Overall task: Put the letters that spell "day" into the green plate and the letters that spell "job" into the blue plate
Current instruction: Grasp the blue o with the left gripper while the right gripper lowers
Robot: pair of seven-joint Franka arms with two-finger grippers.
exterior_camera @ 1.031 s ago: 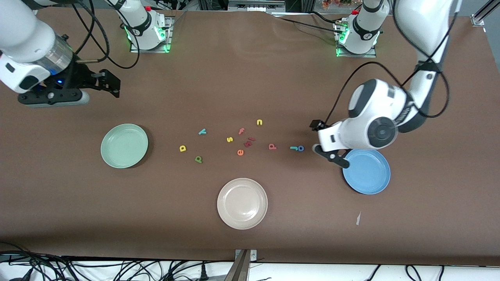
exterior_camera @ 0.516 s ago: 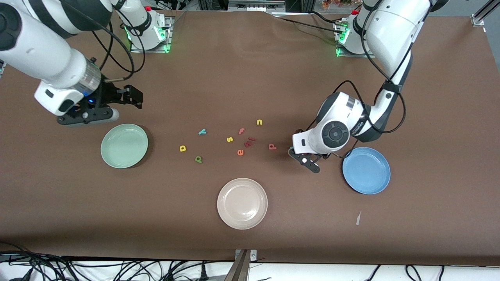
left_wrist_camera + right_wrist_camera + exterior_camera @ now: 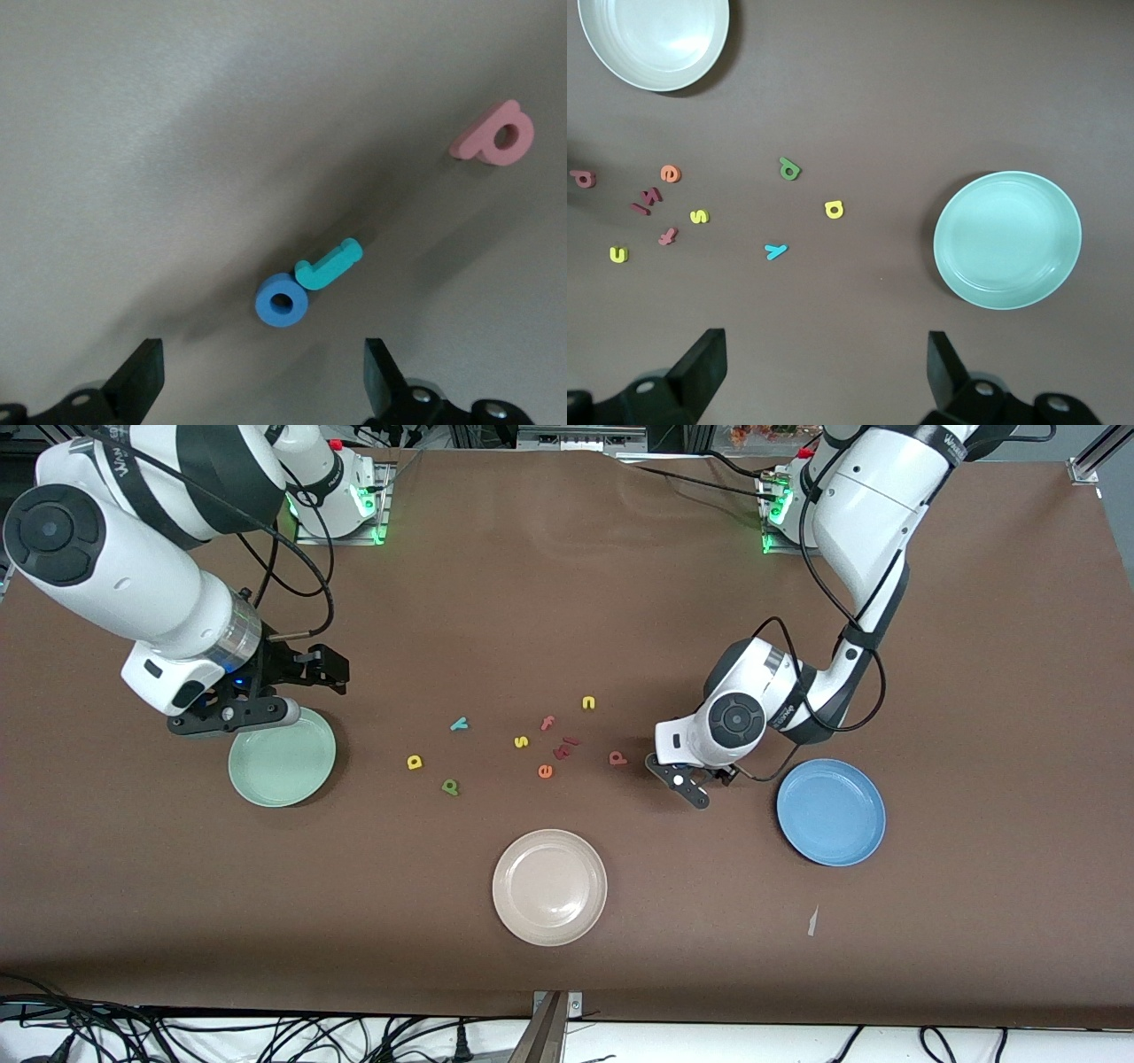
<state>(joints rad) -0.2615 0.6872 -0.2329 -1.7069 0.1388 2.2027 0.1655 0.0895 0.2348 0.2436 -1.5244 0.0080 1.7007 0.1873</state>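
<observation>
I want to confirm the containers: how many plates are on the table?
3: the green plate toward the right arm's end, the blue plate toward the left arm's end, the beige plate nearest the front camera.

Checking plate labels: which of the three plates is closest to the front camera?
The beige plate. It lies lowest in the front view, below the letter cluster; the green plate and blue plate sit higher, toward the table's ends.

Green plate (image 3: 1007, 240), blue plate (image 3: 831, 812), beige plate (image 3: 549, 887): smooth, glossy plastic. Letters "j" (image 3: 329, 264), "o" (image 3: 282, 302): matt, probably foam. Table (image 3: 567, 584): matt brown covering.
</observation>
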